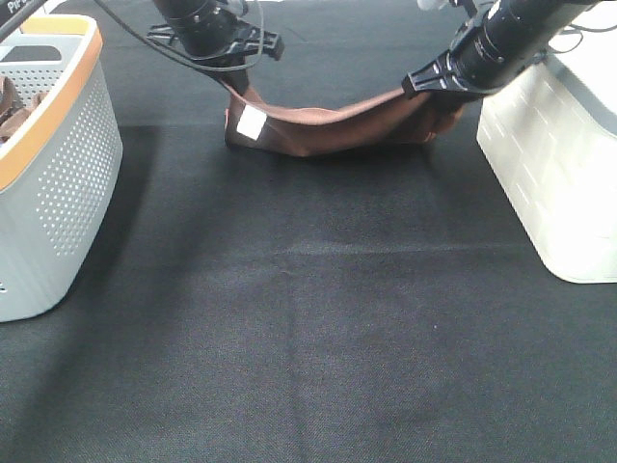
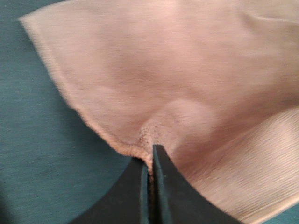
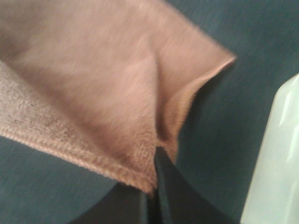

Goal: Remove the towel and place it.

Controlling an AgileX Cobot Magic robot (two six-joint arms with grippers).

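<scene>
The reddish-brown towel hangs stretched between my two grippers at the back of the table, sagging in the middle, its lower fold on or near the black mat. Its white tag shows near the left end. My left gripper is shut on the towel's left edge; the left wrist view shows the black fingers pinching the cloth. My right gripper is shut on the right corner; the right wrist view shows the fingers clamped on the hem.
A grey perforated basket with an orange rim stands at the left edge, with brown cloth inside it. A white container stands at the right edge and also shows in the right wrist view. The black mat covers the table.
</scene>
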